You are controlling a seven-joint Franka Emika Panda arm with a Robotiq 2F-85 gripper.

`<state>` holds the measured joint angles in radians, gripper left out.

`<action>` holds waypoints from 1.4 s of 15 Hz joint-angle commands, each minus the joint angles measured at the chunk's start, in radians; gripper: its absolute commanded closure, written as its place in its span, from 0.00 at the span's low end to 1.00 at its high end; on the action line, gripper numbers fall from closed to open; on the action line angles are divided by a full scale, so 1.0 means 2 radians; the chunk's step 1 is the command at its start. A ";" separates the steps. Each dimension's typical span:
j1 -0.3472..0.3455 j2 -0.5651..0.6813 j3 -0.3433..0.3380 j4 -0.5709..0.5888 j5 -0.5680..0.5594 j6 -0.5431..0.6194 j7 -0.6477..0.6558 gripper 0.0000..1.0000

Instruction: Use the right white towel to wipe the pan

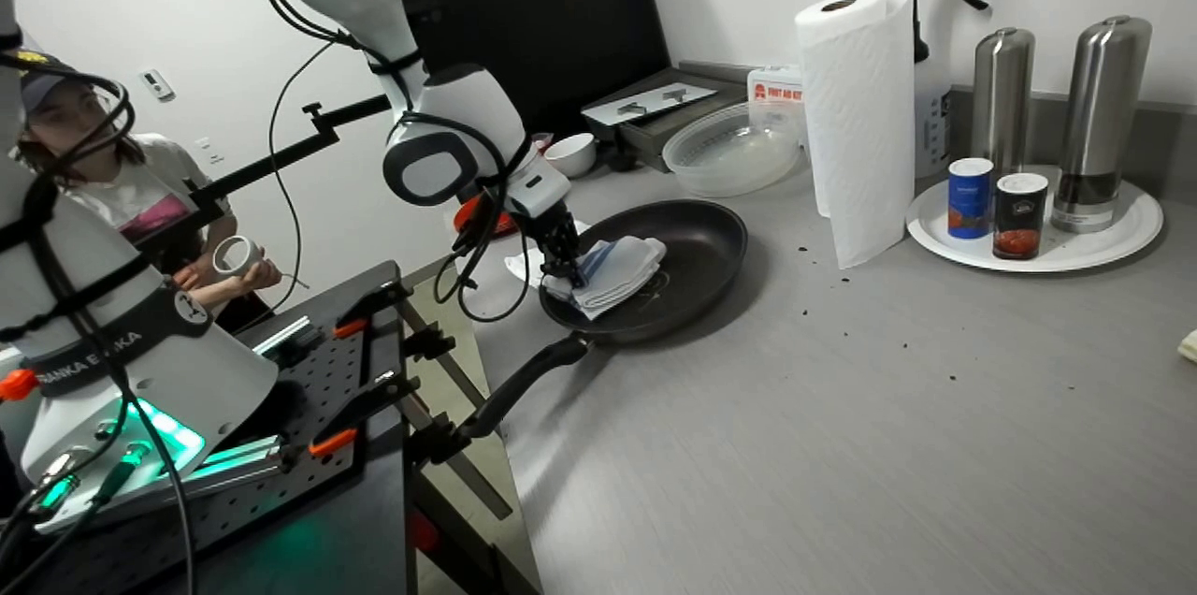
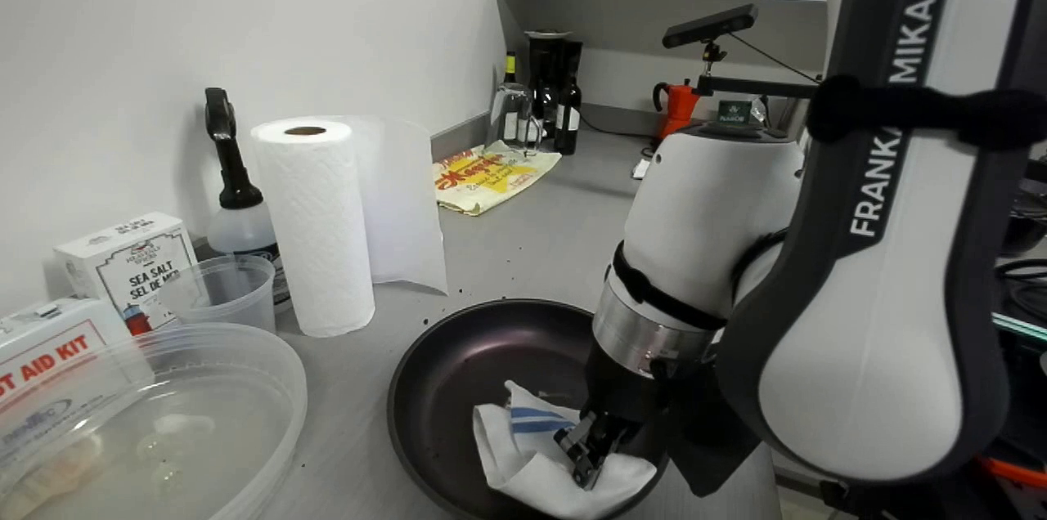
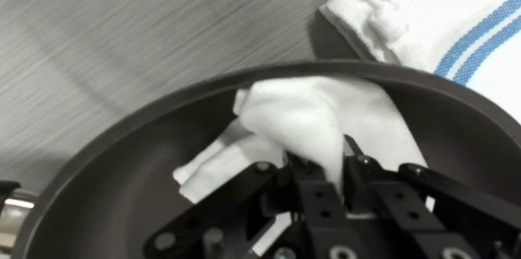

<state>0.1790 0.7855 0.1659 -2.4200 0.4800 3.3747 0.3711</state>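
Note:
The right white towel [image 1: 628, 272], folded with blue stripes, lies bunched inside the black pan [image 1: 699, 263]. In another exterior view, the towel [image 2: 523, 455] covers the near part of the pan [image 2: 454, 373]. My gripper [image 1: 572, 275] points down into the pan, shut on the towel, and it also shows in that view [image 2: 582, 450]. In the wrist view, a fold of the towel [image 3: 297, 116] runs up between the fingers [image 3: 319, 161], and loose ends rest in the pan [image 3: 130, 202]. The fingertips are partly hidden by cloth. The pan's handle [image 1: 524, 386] reaches over the counter edge.
A second white cloth with blue stripes [image 3: 411, 14] lies against the pan's outside. A red dish [image 1: 482, 217] is behind the gripper. A paper-towel roll [image 1: 860, 127], a clear plastic tub [image 1: 729, 160] and a white plate [image 1: 1122, 244] with shakers stand beyond the pan.

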 commanded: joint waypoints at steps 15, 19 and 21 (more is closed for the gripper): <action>-0.167 -0.039 0.128 0.039 -0.034 -0.084 0.008 0.97; -0.157 -0.075 0.098 0.035 -0.042 -0.072 -0.006 0.97; -0.144 -0.103 0.059 0.029 -0.058 -0.072 -0.023 0.97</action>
<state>-0.1445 0.6709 0.3717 -2.3355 0.4044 3.2434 0.3590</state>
